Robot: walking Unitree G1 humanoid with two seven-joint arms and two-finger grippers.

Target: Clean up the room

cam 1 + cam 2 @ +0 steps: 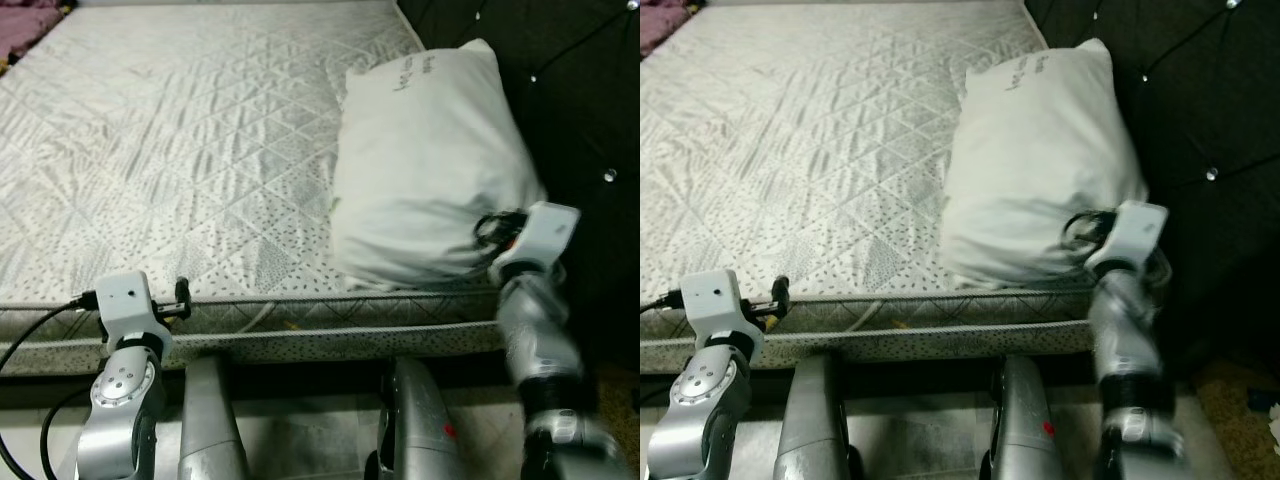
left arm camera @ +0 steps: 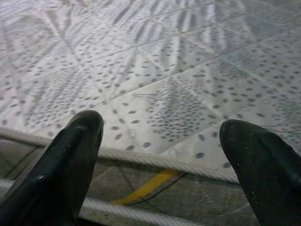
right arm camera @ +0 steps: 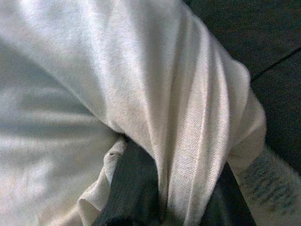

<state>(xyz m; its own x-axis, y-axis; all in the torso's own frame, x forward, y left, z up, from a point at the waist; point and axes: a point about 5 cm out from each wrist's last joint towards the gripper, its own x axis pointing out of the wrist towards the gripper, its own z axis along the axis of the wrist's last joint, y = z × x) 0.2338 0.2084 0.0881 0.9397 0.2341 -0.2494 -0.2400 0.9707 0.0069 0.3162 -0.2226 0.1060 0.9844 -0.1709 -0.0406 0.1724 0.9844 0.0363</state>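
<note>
A bare quilted mattress (image 1: 190,150) fills most of the space ahead, its piped front edge running just beyond the robot's legs. The wide stretch to the left of the pillow (image 1: 430,160) lies open. The white pillow sits at the right side of the bed, against the dark tufted headboard (image 1: 580,90), its near corner touching the front edge. The right hand (image 3: 162,207) is clamped on a fold of the pillow. The left hand (image 2: 160,155) hovers at the mattress edge, fingers (image 2: 70,160) apart. A purple cloth (image 1: 25,25) lies at the far left.
</note>
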